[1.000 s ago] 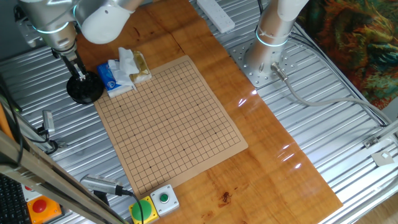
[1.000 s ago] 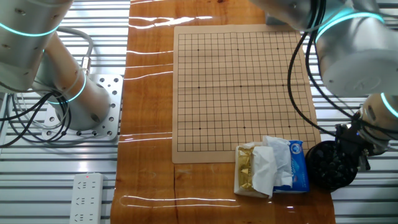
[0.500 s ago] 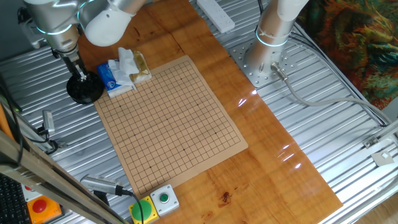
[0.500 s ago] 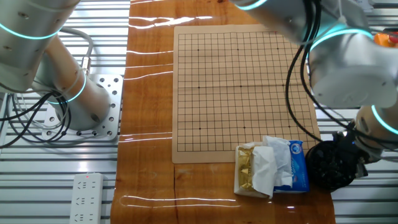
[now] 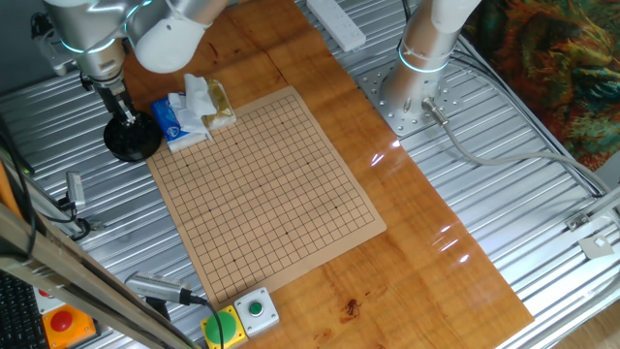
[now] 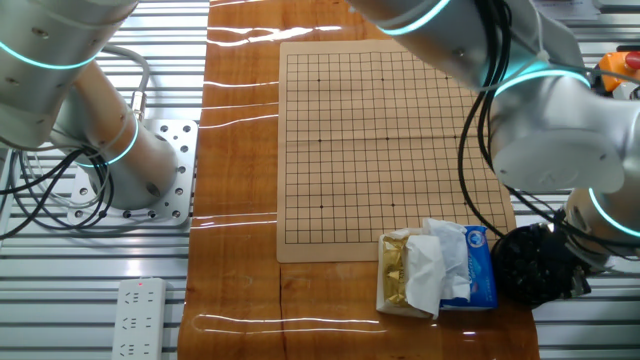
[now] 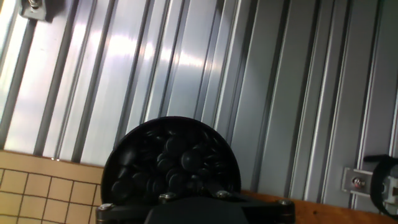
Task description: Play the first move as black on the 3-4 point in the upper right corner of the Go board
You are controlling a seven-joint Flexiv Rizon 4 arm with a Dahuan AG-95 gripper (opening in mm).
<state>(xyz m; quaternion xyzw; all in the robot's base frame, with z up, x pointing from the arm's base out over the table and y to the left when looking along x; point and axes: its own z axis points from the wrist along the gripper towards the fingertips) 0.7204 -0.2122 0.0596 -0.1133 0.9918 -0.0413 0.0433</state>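
Note:
The pale-tan gridded board [image 5: 266,189] lies on the orange-brown tabletop and has no stones on it; it also shows in the other fixed view [image 6: 385,140], and one corner shows in the hand view [image 7: 37,193]. A black bowl [image 5: 136,143] full of black stones sits on the metal surface beside the board's corner [image 6: 525,268]. My gripper [image 5: 123,116] hangs down into the bowl from above [image 6: 562,262]. The hand view shows the stones [image 7: 171,158] in its lower middle; the dark gripper body fills the bottom edge and the fingertips are hidden.
A blue-and-white tissue pack and a gold packet [image 5: 194,111] [image 6: 440,265] lie beside the bowl, along the board's edge. A green and yellow button box [image 5: 240,315] sits at the board's near corner. A second arm's base [image 5: 412,97] and a power strip [image 5: 334,21] are at the far side.
The arm's upper links have swung further over the board's side in the other fixed view. The gripper has stayed at the bowl, shifting only slightly.

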